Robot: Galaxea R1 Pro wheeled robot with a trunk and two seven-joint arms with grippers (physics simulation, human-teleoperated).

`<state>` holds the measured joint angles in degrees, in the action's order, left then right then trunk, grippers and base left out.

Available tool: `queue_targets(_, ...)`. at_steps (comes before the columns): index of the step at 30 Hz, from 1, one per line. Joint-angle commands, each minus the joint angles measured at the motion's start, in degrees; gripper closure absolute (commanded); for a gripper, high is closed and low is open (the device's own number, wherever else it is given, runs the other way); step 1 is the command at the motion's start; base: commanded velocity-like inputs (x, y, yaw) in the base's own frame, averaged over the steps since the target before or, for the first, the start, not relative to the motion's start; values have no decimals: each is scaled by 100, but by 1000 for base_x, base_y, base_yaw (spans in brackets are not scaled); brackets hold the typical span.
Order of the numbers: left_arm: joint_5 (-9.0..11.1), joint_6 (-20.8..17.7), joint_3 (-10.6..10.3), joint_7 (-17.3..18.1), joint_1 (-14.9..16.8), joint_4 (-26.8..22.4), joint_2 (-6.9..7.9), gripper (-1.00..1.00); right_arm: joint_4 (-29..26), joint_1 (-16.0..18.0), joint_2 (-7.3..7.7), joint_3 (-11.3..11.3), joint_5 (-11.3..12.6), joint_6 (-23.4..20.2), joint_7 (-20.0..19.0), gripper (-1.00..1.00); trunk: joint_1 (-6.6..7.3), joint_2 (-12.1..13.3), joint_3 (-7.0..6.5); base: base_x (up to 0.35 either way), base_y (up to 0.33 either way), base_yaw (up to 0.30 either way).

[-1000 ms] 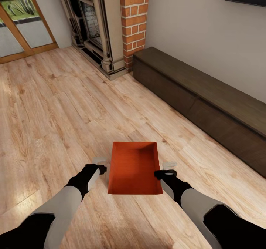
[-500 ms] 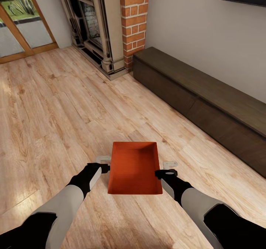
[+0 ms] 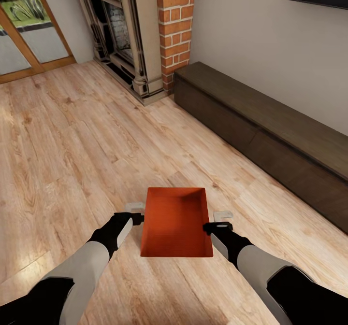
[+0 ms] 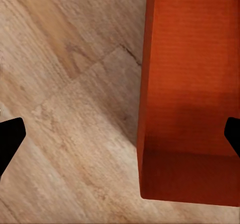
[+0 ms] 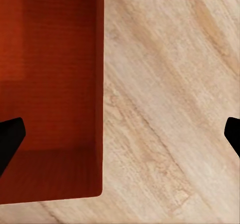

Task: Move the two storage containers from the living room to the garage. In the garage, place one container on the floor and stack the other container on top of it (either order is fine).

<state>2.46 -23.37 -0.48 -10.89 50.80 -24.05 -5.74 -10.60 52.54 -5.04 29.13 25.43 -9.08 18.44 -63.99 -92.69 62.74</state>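
Observation:
One orange-red storage container [image 3: 176,221] stands on the light wood-plank living room floor [image 3: 72,136], just in front of me, lidless, with its ribbed inside showing. My left gripper [image 3: 137,212] is open at the bin's left wall. In the left wrist view the gripper [image 4: 120,136] has its dark fingertips [image 4: 10,139] spread wide, with the container [image 4: 192,94] wall between them. My right gripper [image 3: 220,220] is open at the right wall, and in its wrist view the gripper [image 5: 120,136] straddles the container [image 5: 50,84] edge the same way. The second container is out of view.
A long dark low cabinet [image 3: 270,132] runs along the right wall. The red-brick fireplace [image 3: 140,30] stands at the back. Wood-framed glass doors [image 3: 29,30] are at the far left. Open plank floor lies to my left and ahead.
My left gripper has moved rightward up to the container's left wall. The view has shifted very slightly. The right gripper has stayed at the right wall.

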Motion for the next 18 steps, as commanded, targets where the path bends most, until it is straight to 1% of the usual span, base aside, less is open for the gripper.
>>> queue_targets(1, 27, -29, -5, -27, 0, -11, -3, -100, -11, 2, 3, 48, 27, -40, 36, -100, -1, -1, 3, 28, 0, 0)
queue_targets(6, 27, -24, 3, -27, 0, -13, -6, -100, -8, 2, 3, 48, 23, -33, 37, -100, -1, -1, 3, 57, 0, 0)
queue_targets(12, 27, -33, -16, -27, 0, 55, 2, -100, -12, 2, 0, 48, 17, -39, 35, -100, -1, -1, 3, 310, 0, 0)
queue_targets(18, 27, -27, -13, -27, 0, 1, -6, -100, -11, 2, 11, 48, 13, -32, 36, -100, -1, -1, 3, 324, 0, 0)
